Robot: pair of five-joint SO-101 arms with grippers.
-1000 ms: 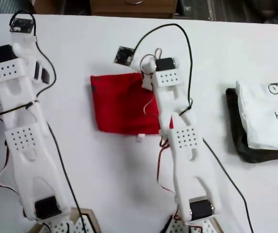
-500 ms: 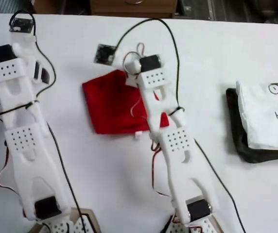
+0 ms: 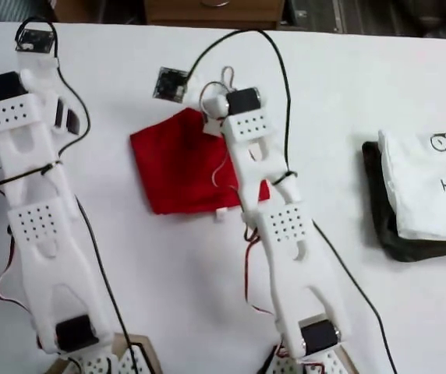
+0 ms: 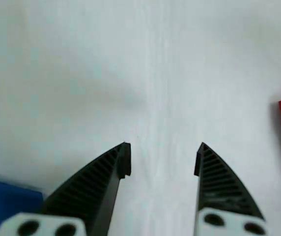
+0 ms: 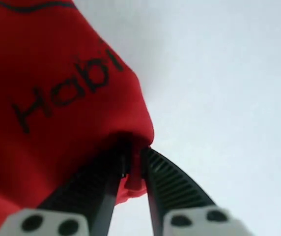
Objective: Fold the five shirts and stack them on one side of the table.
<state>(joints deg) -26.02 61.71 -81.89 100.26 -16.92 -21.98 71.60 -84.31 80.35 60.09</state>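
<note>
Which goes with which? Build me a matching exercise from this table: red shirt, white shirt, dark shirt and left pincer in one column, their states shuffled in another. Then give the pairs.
Column one
1. red shirt
2. white shirt
3. dark shirt
4. left pincer

Column two
A. open over bare table
B. lies on top of another shirt
C. edge pinched in the right pincer
D. lies under another shirt

Pairs: 1-C, 2-B, 3-D, 4-A
</note>
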